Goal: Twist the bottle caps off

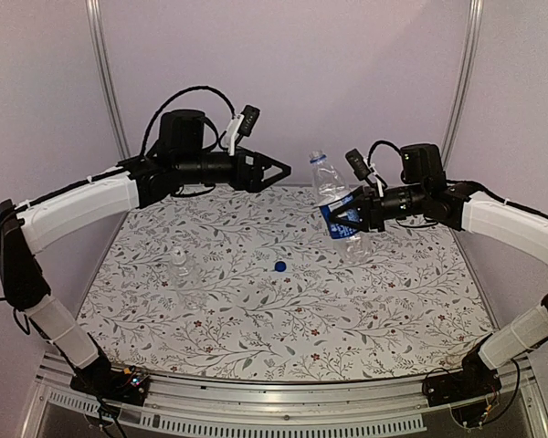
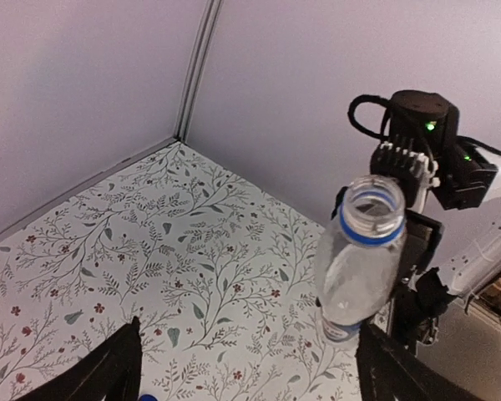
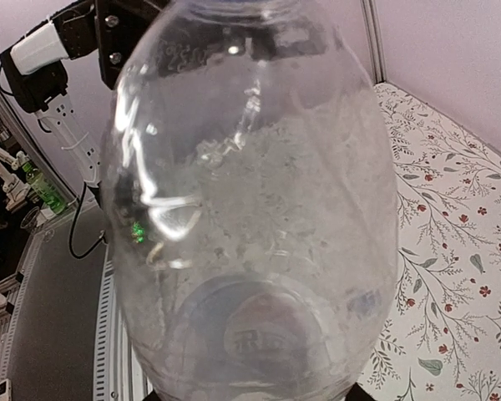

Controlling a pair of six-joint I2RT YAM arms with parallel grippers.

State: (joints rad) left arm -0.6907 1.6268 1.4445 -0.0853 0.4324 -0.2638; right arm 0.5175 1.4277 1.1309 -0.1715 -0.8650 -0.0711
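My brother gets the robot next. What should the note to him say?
Left gripper: open, empty, in the air.
Right gripper: shut on the taller clear plastic bottle with the blue-and-white label, held off the table.
Done: that bottle's mouth is open; its small round blue plastic cap lies on the flowery table.
To do: the shorter unlabelled clear bottle stands there; its cap seems on.

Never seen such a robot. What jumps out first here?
The right gripper holds a labelled bottle tilted in the air just right of the middle, its neck open, facing the open left gripper. A bright blue cap lies in the middle of the table, with a smaller, nearly see-through bottle standing to its left.
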